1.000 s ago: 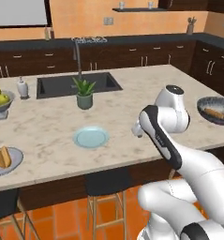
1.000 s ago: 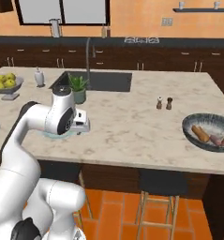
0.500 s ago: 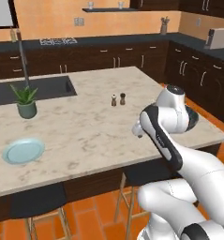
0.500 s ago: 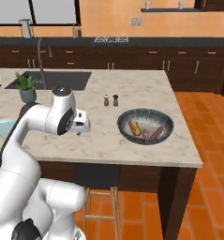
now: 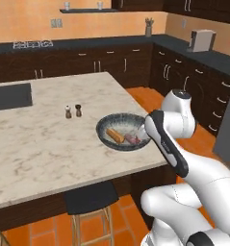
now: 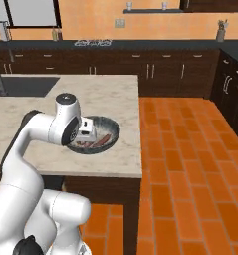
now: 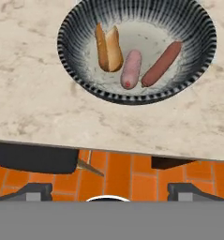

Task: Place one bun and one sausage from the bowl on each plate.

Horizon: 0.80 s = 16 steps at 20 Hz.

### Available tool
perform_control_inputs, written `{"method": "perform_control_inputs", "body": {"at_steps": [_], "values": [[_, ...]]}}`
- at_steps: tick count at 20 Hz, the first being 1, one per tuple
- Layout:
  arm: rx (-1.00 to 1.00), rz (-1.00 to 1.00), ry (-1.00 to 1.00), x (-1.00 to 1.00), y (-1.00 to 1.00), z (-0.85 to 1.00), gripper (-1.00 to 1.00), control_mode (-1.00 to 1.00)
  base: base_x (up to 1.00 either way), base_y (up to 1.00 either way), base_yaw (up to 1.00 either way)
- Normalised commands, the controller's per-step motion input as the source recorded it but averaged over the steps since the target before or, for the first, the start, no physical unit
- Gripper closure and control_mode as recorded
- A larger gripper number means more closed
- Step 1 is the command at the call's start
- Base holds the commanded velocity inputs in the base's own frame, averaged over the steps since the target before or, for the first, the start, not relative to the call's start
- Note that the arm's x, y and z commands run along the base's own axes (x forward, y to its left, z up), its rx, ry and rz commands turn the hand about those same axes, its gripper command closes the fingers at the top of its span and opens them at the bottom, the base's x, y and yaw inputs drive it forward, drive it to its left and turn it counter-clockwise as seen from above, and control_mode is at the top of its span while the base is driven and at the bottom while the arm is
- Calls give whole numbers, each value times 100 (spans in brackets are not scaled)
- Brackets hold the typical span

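Hovering with its two dark finger tips spread wide and empty, the tool [image 7: 105, 190] looks down over the near edge of the marble surface [image 7: 33, 103], with orange brick floor and a dark stool seat [image 7: 36, 158] beneath it. Just beyond that edge sits the bowl [image 7: 71, 56], round and shallow, its dark rim ribbed with pale stripes and its inside paler and speckled. Inside lie a split golden bun [image 7: 108, 48], a short pale pink sausage [image 7: 131, 69] and a longer reddish-brown sausage [image 7: 162, 63], side by side. The bun and pale sausage run roughly away from the tool; the darker one slants off to the right. Farther back on the veined stone stand two small shakers [image 5: 73, 111].
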Motion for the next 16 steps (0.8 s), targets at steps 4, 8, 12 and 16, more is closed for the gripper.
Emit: {"method": "perform_control_inputs", "body": {"at_steps": [4,8,12,16], "values": [[0,0,0,0,0,0,-100,100,44,-56,22],[0,0,0,0,0,0,-100,100,61,46,3],[0,0,0,0,0,0,-100,100,69,29,1],[0,-9,10,47,3,-4,-100,-100,27,0,-2]]}}
